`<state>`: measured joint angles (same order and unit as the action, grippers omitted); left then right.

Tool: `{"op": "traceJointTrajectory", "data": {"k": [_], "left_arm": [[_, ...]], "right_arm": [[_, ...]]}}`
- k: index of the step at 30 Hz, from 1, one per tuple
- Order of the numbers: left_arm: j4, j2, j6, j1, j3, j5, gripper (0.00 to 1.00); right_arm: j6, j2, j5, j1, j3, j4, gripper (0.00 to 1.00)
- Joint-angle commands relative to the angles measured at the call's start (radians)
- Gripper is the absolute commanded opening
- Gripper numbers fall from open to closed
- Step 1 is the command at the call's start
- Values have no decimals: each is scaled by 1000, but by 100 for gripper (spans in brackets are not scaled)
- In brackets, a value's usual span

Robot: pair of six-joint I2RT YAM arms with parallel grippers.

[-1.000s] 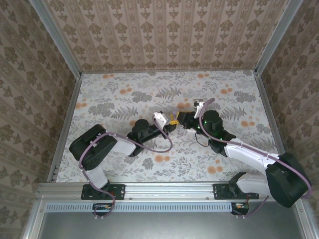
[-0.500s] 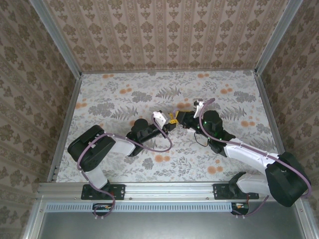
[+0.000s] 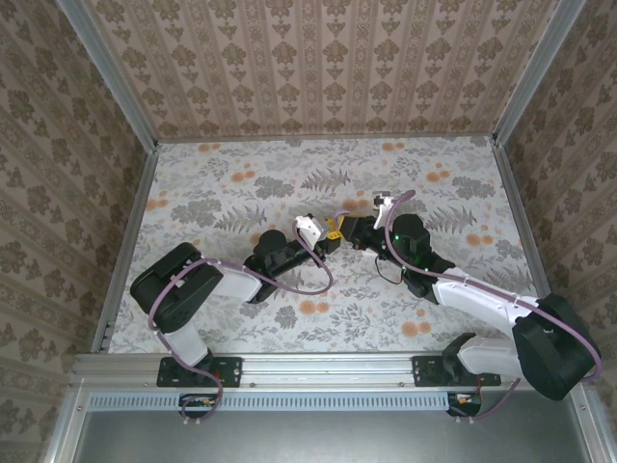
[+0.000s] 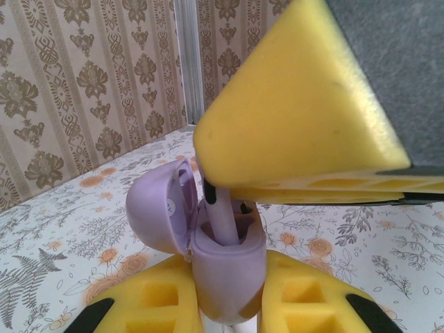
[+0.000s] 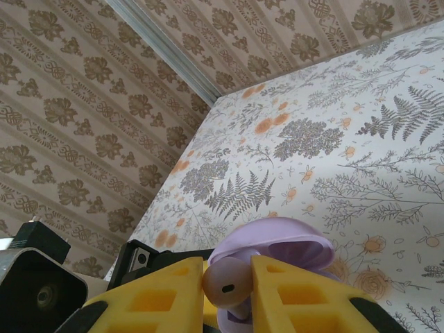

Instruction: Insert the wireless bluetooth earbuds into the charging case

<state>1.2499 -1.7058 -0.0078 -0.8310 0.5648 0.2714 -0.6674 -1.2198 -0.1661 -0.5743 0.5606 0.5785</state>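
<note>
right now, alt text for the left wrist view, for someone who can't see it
The left gripper clamps an open lilac charging case, lid tipped left, while the right gripper's yellow fingers hold an earbud stem-down in its socket. Floral table and patterned wall behind.

The left arm [image 3: 183, 285] and right arm [image 3: 477, 301], black with white links, are trailing purple cables [image 3: 331, 273] and wearing yellow, pocketed fingers [image 4: 312, 118].
</note>
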Motion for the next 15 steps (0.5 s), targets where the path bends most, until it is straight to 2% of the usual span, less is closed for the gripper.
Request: {"op": "traceJointTrajectory", "data": {"k": [1, 8, 15], "left_arm": [[44, 37, -12, -5, 23, -11, 1], [44, 41, -9, -5, 19, -8, 1], [41, 42, -6, -4, 20, -6, 2]], "right_arm": [[-14, -15, -40, -9, -10, -7, 23], [-4, -11, 44, -9, 5, -138, 24], [-3, -18, 44, -10, 15, -140, 28]]}}
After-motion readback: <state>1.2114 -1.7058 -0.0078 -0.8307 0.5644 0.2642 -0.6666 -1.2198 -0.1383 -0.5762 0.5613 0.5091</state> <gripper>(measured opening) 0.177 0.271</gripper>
